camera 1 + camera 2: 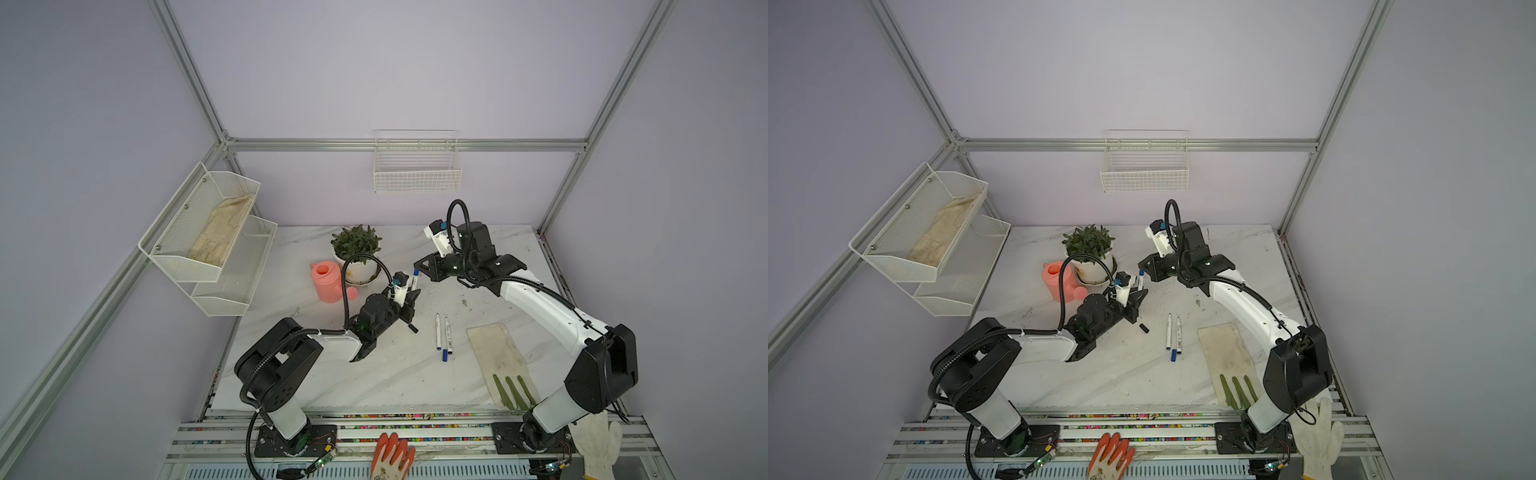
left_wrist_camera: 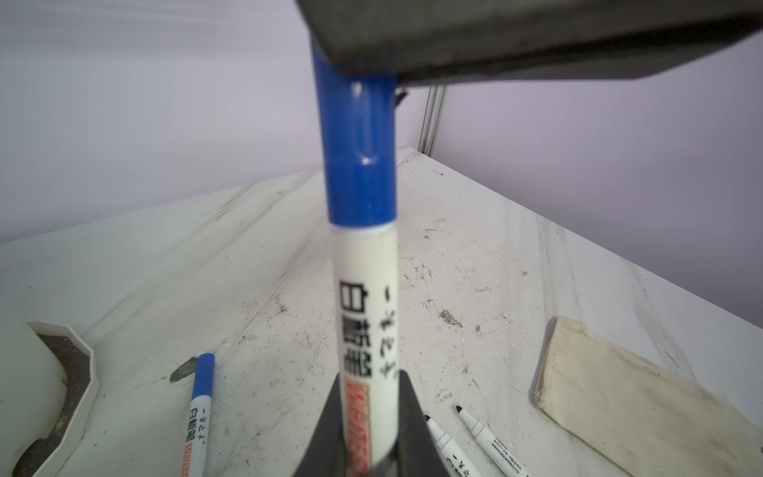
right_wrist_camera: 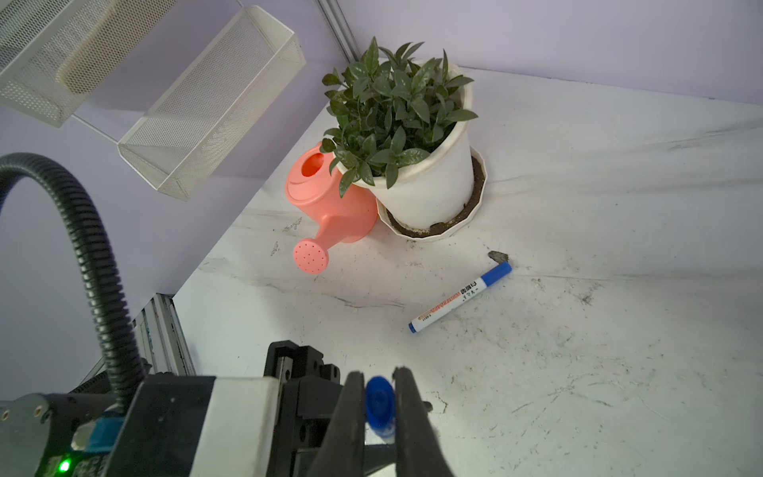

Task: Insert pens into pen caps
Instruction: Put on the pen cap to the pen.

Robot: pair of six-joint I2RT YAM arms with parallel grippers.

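My left gripper (image 2: 368, 373) is shut on a white-barrelled pen (image 2: 365, 297), which stands upright above the table. A blue pen cap (image 2: 357, 165) sits over the pen's upper end, and my right gripper (image 3: 379, 378) is shut on that cap (image 3: 380, 402). In both top views the two grippers meet at this pen (image 1: 414, 281) mid-table. Two uncapped pens (image 1: 438, 331) (image 1: 448, 332) lie side by side to the right, with a loose blue cap (image 1: 444, 355) at their near ends. A black cap (image 1: 412, 328) lies by the left gripper. Another capped blue pen (image 3: 460, 297) lies near the plant.
A potted plant (image 1: 356, 245) and a pink watering can (image 1: 328, 282) stand at the back left of the marble table (image 1: 374, 374). A dirty cloth glove (image 1: 498, 361) lies at the right. A mesh shelf (image 1: 208, 232) and a wire basket (image 1: 417, 166) hang on the walls.
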